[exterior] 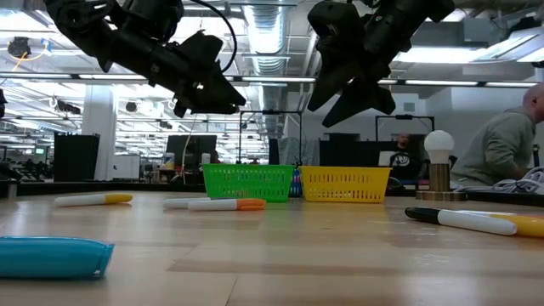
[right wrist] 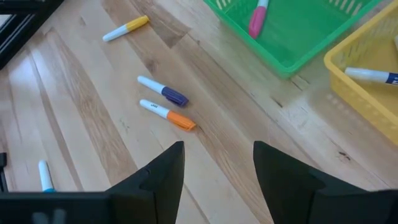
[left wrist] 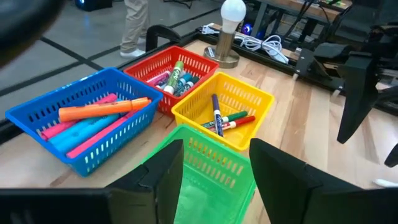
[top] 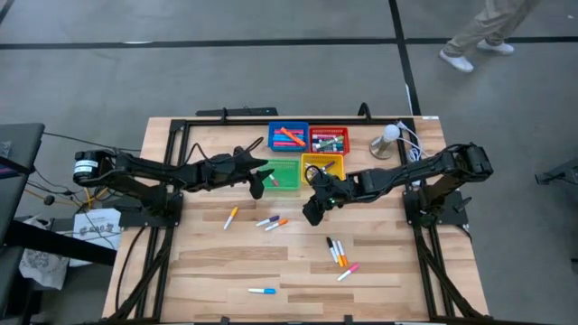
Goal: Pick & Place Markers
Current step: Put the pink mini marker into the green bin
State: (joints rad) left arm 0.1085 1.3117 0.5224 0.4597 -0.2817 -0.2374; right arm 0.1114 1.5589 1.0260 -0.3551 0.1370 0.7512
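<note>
Arms reached inward from both sides of the bench, raised clear of the wood. The left gripper hung at the left edge of the green tray, its jaws parted with nothing between them; the left wrist view showed the tray's mesh wall directly beneath the two dark fingers. The right gripper hovered just in front of the yellow tray, tilted down toward bare wood, jaws apart and empty.

Markers were split between trays and bench. A pink-capped marker lay inside the green tray. The blue tray held an orange marker over pink and light blue ones, the red tray several more (mostly green-capped), and the yellow tray a few.

Loose on the bench lay a yellow-capped marker, a purple-capped marker beside an orange-capped marker, a cluster of markers toward the front right, and a blue marker near the front edge. A round lamp stood to the right of the trays. A person's legs crossed the floor beyond.
</note>
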